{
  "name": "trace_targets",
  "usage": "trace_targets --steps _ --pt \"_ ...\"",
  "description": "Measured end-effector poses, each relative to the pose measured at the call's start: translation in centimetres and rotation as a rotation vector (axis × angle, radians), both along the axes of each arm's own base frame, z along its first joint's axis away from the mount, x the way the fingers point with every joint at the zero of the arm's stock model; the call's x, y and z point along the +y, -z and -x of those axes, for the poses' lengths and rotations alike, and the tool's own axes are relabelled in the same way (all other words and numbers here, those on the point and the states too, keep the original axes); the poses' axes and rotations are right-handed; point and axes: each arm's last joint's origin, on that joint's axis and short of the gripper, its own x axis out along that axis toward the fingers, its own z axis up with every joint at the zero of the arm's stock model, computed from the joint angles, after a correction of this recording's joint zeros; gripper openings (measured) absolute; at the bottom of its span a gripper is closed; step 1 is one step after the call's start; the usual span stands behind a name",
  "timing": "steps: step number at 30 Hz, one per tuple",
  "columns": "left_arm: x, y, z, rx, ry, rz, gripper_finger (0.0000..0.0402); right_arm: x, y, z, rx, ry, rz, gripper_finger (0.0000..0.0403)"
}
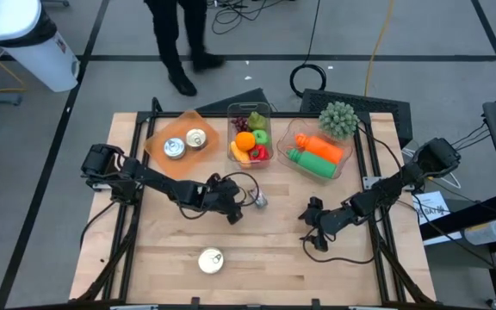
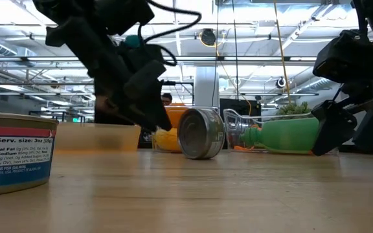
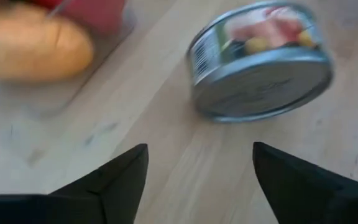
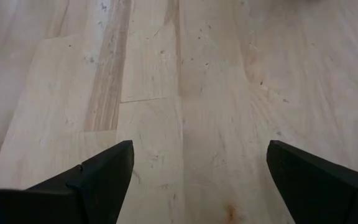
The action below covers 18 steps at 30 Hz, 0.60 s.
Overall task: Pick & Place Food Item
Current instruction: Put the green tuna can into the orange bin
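A small tin can (image 3: 260,59) lies on its side on the wooden table (image 1: 265,250), near the middle (image 1: 259,201). My left gripper (image 3: 201,152) stands open just short of it, tilted down, with bare wood between its fingers; the can is clear of both fingertips. In the low view the can (image 2: 203,133) rests on its round wall beside the dark left gripper (image 2: 144,97). My right gripper (image 1: 311,226) waits open over bare wood at the table's right, with nothing between its fingers (image 4: 201,152).
A second can (image 1: 211,260) stands upright near the front edge. At the back stand an orange tray (image 1: 158,146) with two cans, a clear bin of fruit (image 1: 250,138), a clear bin with green and orange bottles (image 1: 317,153) and a green plant (image 1: 338,119). A person (image 1: 179,43) stands behind the table.
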Motion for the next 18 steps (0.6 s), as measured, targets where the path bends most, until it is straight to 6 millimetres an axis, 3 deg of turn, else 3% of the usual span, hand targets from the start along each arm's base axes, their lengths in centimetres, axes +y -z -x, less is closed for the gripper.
trace_targets --steps 4,11,15,18 --pt "-0.1 -0.4 -0.4 -0.018 0.095 -0.081 0.0313 -0.2 -0.2 -0.2 -0.046 0.063 0.056 0.0348" --pt "-0.2 -1.1 -1.1 -0.084 0.153 -0.137 0.0307 -1.4 -1.7 -1.8 -0.283 0.273 0.158 0.0348" --pt "-0.2 -1.3 -1.3 -0.113 0.162 -0.145 0.0299 -2.3 -1.2 -3.2 -0.334 0.320 0.141 0.0348" --pt "-0.2 -1.4 -1.4 -0.127 0.161 -0.143 0.0294 -2.2 -0.4 -4.9 -0.319 0.264 0.120 0.0348"
